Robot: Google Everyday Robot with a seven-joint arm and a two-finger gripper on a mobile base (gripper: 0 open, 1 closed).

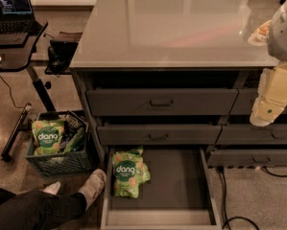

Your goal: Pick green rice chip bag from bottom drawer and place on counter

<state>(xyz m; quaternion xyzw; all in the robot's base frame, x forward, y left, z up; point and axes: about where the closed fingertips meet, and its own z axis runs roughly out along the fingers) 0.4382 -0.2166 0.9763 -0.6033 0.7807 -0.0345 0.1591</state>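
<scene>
The green rice chip bag (128,171) lies flat in the open bottom drawer (176,183), against its left side near the back. The drawer is pulled out toward me. The counter (181,23) is the glossy pale-grey slab above the dark-grey drawers. My gripper (267,111) hangs at the right edge of the view, in front of the right-hand drawers and above counter height. It is well to the right of the bag, above it, and holds nothing.
A dark crate (56,150) on the floor left of the cabinet holds another green bag (48,135). A person's legs and shoes (90,188) lie beside the drawer's left front corner. A black desk with a laptop (11,18) stands at far left. Cables (224,195) run on the floor at right.
</scene>
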